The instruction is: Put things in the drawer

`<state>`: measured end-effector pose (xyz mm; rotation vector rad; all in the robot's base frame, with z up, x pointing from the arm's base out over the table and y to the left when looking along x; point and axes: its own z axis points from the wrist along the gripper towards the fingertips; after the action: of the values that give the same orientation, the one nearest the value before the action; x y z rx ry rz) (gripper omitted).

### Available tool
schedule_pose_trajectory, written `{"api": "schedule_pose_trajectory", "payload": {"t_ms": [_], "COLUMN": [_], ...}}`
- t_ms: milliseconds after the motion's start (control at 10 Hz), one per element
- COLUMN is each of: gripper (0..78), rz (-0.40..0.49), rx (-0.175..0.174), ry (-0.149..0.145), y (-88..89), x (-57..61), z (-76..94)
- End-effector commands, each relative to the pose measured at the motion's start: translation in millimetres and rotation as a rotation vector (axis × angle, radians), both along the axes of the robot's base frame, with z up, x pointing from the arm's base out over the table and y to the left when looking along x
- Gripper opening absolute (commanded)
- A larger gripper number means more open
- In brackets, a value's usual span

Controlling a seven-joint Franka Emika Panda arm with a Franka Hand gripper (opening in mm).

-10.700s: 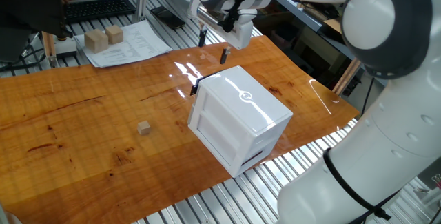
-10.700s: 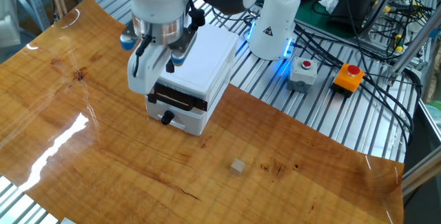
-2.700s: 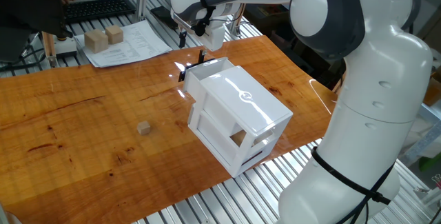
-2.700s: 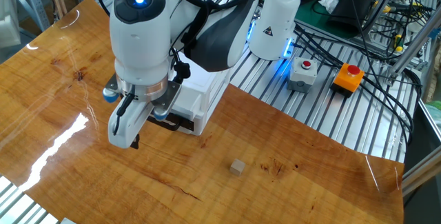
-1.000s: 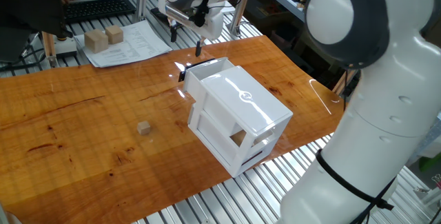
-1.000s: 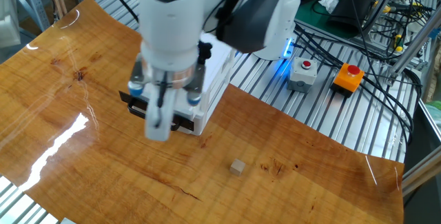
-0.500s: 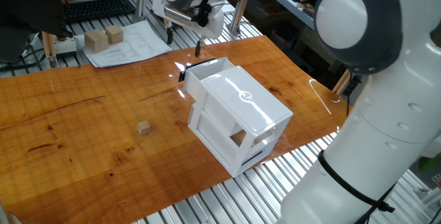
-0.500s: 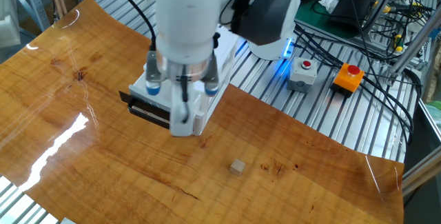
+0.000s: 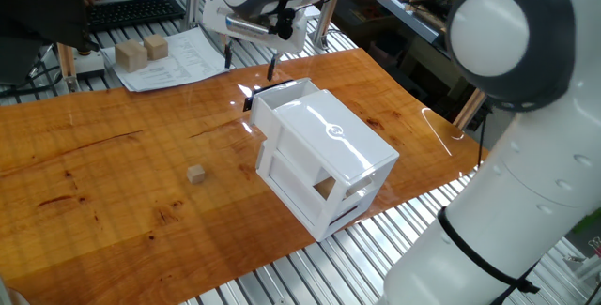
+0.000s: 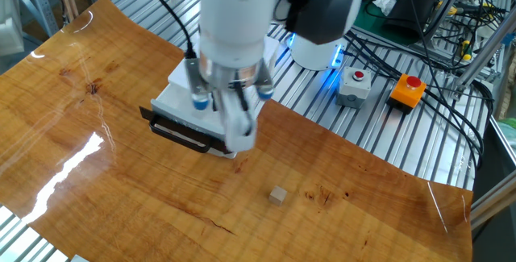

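Above the pulled-out drawer (image 9: 282, 94) we hold our gripper (image 9: 250, 64) with fingers spread and empty, the cube (image 9: 195, 175) lying well apart.

Two wooden blocks (image 9: 142, 53) on paper sheets (image 9: 178, 61) at table's far edge; keyboard (image 9: 131, 10) behind; red button box (image 10: 407, 89) off the table.

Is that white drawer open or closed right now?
Open. The drawer sticks out from the white cabinet, its black front well forward of the body, and a gap shows in the cabinet's side.
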<state>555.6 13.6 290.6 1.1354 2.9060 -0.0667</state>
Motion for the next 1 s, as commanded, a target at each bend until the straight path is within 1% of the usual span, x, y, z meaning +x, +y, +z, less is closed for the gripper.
{"api": "schedule_pose_trajectory", "payload": {"t_ms": [100,200,300,400,500,600,800,1000], "gripper": [77.4,77.4,77.4,77.4,77.4,77.4,77.4,77.4], "rz": [0.171,0.177,0.205,0.227,0.253,0.269,0.301,0.312], "rx": [0.003,0.003,0.004,0.004,0.006,0.008,0.012,0.012], "ry": [0.019,0.020,0.026,0.034,0.050,0.055,0.060,0.063], "y": [20.0,20.0,20.0,19.9,19.7,19.5,19.1,18.8], "x": [-28.4,-29.2,-33.2,-37.0,-40.6,-43.3,-48.1,-51.7], "z": [1.3,0.7,-1.0,-2.2,-3.3,-4.4,-5.7,-6.8]}}
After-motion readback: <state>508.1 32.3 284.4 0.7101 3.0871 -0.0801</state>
